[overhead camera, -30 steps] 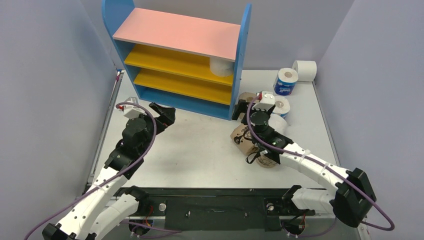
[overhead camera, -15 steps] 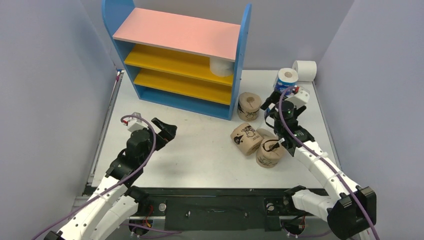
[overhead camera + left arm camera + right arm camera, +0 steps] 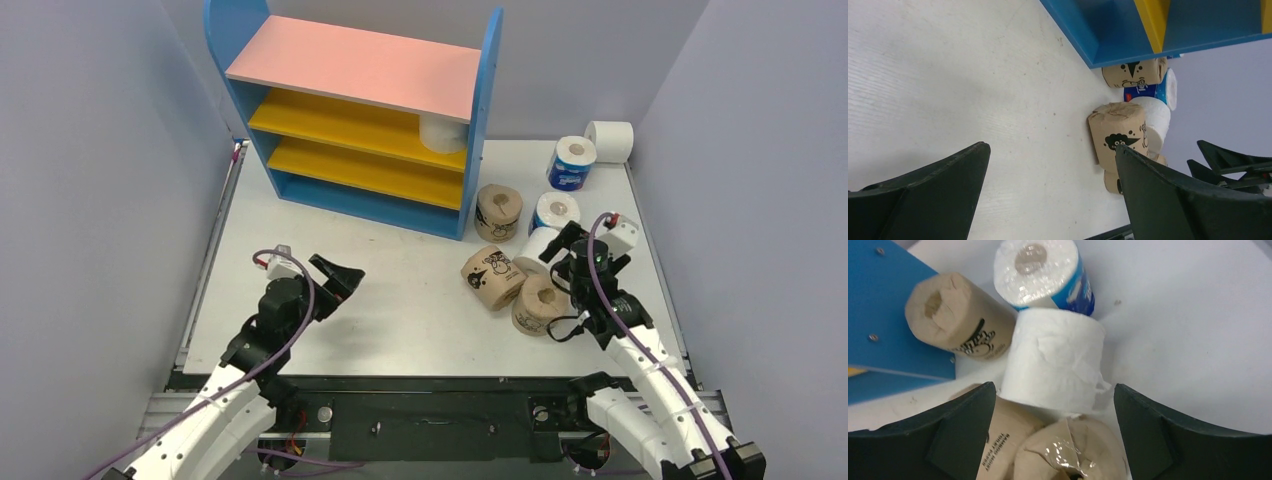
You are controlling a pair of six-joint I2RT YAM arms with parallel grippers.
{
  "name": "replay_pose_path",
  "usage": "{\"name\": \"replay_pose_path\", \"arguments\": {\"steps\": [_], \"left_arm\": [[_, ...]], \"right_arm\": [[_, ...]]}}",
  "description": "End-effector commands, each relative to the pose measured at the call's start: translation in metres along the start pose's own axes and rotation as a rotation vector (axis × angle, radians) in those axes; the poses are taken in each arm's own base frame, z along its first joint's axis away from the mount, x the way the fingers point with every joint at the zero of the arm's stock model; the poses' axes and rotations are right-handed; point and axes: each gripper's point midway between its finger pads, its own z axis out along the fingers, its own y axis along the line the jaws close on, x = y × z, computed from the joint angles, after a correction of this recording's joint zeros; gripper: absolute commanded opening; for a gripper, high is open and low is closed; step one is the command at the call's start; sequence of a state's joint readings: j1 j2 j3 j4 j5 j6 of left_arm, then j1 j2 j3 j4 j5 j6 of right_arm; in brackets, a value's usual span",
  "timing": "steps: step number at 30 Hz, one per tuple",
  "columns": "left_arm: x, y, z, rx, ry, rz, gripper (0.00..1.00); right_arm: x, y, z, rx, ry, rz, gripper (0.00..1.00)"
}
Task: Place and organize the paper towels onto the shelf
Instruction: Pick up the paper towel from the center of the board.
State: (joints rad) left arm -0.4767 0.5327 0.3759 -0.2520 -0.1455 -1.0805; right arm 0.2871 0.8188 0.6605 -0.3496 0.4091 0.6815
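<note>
- One shelved roll [image 3: 443, 133] sits on the shelf [image 3: 350, 65], on its upper yellow board.
- Seven paper towels [image 3: 492, 277] wait on the desk [image 3: 400, 300].
- My right gripper [image 3: 1055, 389] is spread wide short of a loose white roll [image 3: 1055, 357], not pinching it.
- My left gripper [image 3: 1050, 147] is spread wide and empty.

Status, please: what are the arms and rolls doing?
Left end effector open. Right end effector open, facing white roll. One roll on shelf. Tan rolls crowding.

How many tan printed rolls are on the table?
3: first tan roll beside the shelf, second tan roll nearer the arms, third tan roll right of it. None seems hidden.
</note>
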Motion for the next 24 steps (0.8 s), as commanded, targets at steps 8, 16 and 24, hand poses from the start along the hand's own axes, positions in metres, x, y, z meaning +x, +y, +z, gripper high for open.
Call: {"name": "replay_pose_path", "arguments": {"steps": [8, 16, 24], "left_arm": [[0.049, -0.009, 0.023, 0.082, 0.239, 0.013, 0.96], [0.05, -0.015, 0.03, 0.112, 0.224, -0.024, 0.97], [0.057, -0.022, 0.033, 0.127, 0.242, -0.023, 0.97]], "right_arm": [[0.047, -0.033, -0.035, 0.077, 0.146, -0.017, 0.78], [0.055, -0.051, -0.047, 0.132, 0.171, 0.015, 0.7], [0.077, -0.045, -0.045, 0.093, 0.25, 0.02, 0.6]]}}
